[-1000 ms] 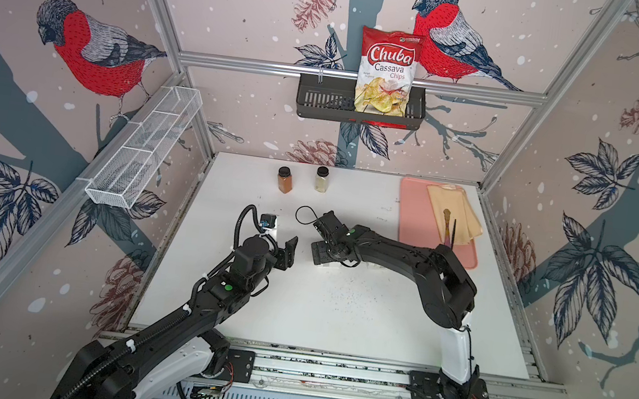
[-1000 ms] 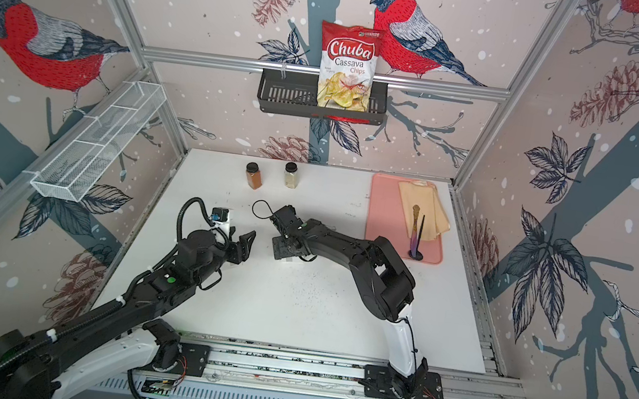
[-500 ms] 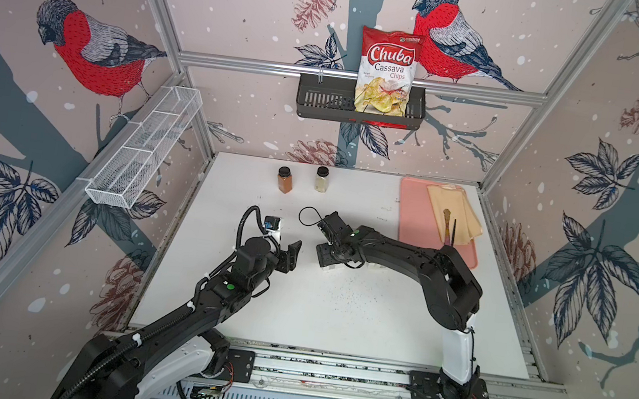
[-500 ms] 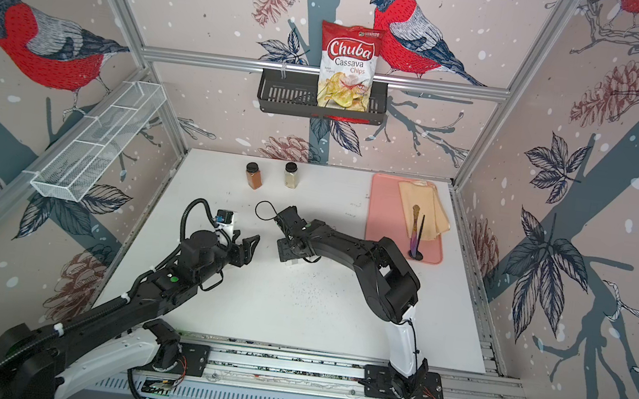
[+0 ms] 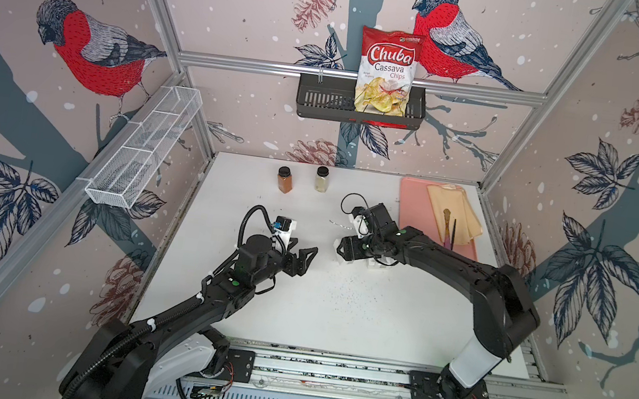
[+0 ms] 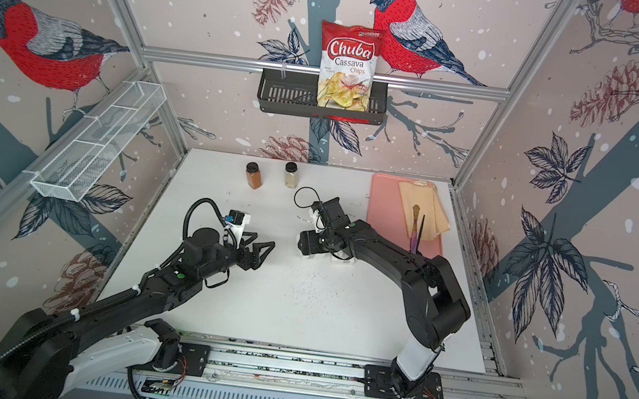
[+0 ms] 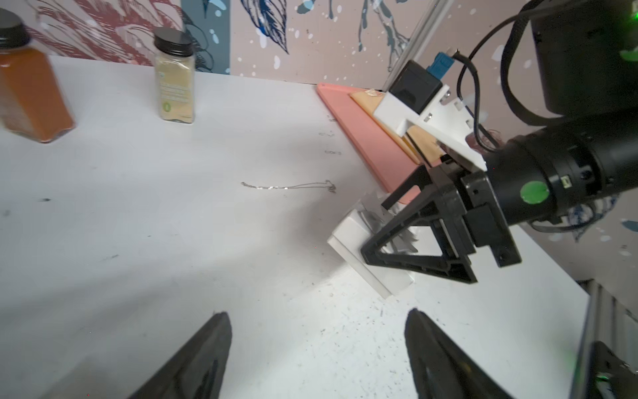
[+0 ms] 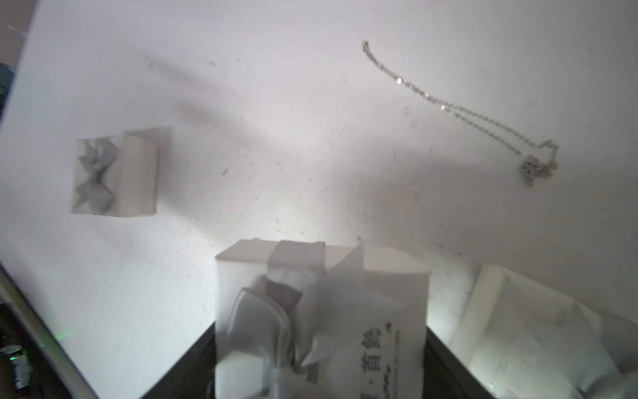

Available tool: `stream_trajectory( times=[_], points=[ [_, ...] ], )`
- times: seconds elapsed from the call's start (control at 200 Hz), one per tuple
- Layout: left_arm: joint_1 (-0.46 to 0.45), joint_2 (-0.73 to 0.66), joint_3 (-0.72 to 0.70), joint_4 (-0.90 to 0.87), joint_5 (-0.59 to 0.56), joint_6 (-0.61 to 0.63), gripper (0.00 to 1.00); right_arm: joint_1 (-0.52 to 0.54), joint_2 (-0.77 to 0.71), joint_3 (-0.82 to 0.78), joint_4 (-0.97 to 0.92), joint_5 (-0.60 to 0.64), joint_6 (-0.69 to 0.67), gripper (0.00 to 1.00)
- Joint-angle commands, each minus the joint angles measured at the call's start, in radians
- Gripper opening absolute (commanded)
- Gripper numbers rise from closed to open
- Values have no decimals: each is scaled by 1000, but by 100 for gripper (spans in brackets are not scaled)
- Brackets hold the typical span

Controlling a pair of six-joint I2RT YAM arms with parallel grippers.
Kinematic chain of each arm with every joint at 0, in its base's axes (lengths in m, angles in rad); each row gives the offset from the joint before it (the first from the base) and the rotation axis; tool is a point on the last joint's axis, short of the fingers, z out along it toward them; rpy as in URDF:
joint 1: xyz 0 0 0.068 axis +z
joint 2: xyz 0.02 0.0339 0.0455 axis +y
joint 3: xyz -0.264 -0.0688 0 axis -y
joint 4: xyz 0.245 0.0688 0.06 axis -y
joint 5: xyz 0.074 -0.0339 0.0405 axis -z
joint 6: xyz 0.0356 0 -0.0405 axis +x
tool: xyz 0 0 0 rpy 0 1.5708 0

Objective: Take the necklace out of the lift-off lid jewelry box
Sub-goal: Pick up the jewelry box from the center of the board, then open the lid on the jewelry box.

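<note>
Necklace (image 8: 459,110) out of box, lying stretched on bare tabletop (image 5: 377,321), apart from both pincers, between pale jar (image 5: 321,178) and right pincer (image 7: 376,228). Right pincer grasping bowed lid (image 8: 321,311), lid tilted and low; contact with tabletop unclear. Open base (image 8: 518,328) just beside lid. Left pincer (image 7: 317,312) released, empty, jaws wide, hovering near lid and pointed at it.
</note>
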Motion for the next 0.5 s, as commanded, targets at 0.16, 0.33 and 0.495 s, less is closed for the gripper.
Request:
stream_trajectory(
  times=[0.16, 0.33, 0.495],
  points=[
    [29, 40, 9, 429, 353, -166, 85, -73, -229, -80, 183, -368, -69, 74],
    [29, 138, 20, 736, 477, -301, 85, -132, -361, -122, 293, -550, -32, 74],
    [30, 273, 68, 1015, 548, -475, 85, -163, -447, -166, 386, -647, 8, 74]
  ],
)
